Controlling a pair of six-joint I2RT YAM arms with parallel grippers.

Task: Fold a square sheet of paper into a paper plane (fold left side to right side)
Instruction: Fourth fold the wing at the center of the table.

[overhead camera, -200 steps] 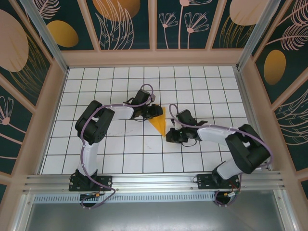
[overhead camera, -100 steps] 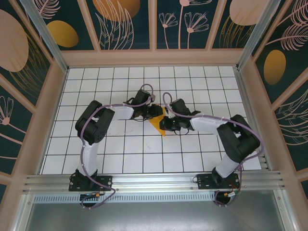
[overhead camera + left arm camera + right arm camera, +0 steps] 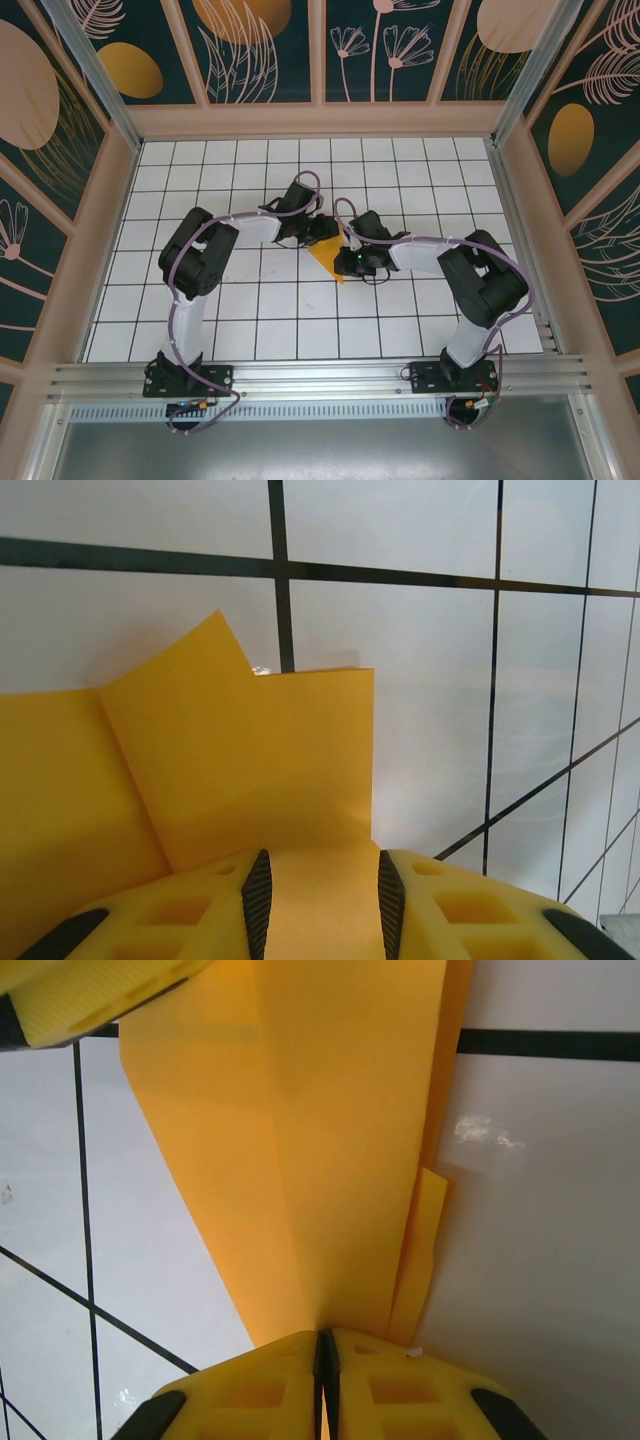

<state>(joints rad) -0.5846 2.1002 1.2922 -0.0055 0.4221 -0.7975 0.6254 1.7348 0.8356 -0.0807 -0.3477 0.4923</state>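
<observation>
Looking down from the top camera, I see the orange paper (image 3: pixel 328 258) lying just left of the frame's centre on the gridded table (image 3: pixel 250 310), already folded into a narrow wedge whose point aims toward the bottom edge. My left gripper (image 3: pixel 322 232) sits over its upper, wider end and my right gripper (image 3: pixel 350 262) comes in from the right against its long edge. I judge that one end is steadied while the other side is worked over.

From my left wrist, the paper (image 3: pixel 240 770) fills the lower left, with a raised flap peaking above centre. My left gripper (image 3: pixel 322 885) stands partly open at the bottom edge. Its dark pads (image 3: pixel 257 900) are apart and the sheet passes flat between them, so it straddles the paper rather than clamping it.

From my right wrist, the paper (image 3: pixel 330 1140) runs from the top of the frame down to a tapering end at bottom centre. There my right gripper (image 3: pixel 322 1350) has its fingers pressed together with the layers running into the seam, so I read it as pinching the paper to carry or flatten the fold. A loose strip hangs off the right edge, so the layers could slip.
</observation>
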